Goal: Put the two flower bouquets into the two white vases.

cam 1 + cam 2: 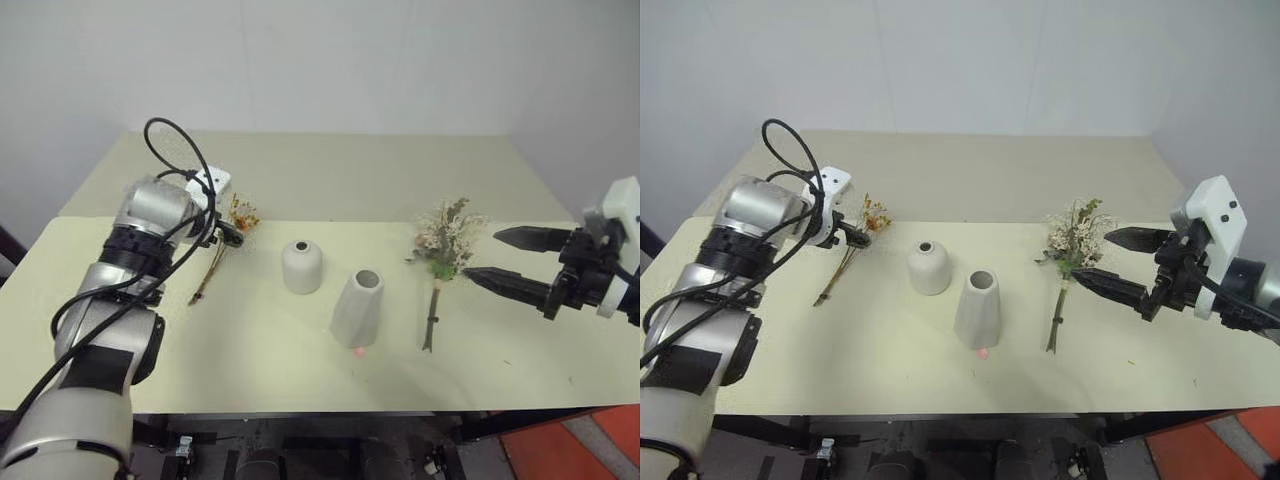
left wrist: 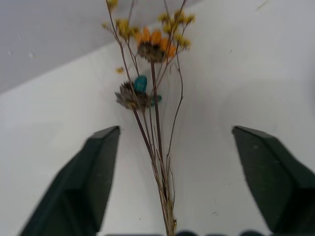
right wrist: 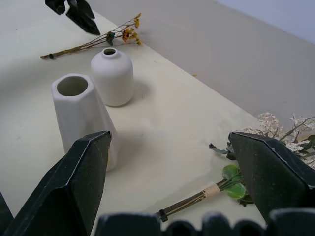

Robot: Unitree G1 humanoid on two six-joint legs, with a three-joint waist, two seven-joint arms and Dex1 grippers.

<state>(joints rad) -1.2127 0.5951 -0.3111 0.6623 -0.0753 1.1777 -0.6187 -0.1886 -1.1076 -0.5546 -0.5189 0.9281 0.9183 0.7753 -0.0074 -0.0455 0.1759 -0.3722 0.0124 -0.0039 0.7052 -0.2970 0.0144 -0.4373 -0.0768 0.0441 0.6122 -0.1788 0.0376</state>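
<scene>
The sparse bunch of thin brown stems with orange-brown dried blooms (image 1: 852,245) is lying flat on the pale tabletop (image 1: 940,370) toward its left edge, framed by the wide-spread fingers of the left gripper (image 1: 860,238). Mid-table, the short rounded white vase (image 1: 929,267) and the taller faceted white vase (image 1: 978,308) are standing upright. The bushy cream, green and pink bouquet (image 1: 1068,262) is lying toward the right edge, with the right gripper (image 1: 1110,258) being held wide open just beside it.
</scene>
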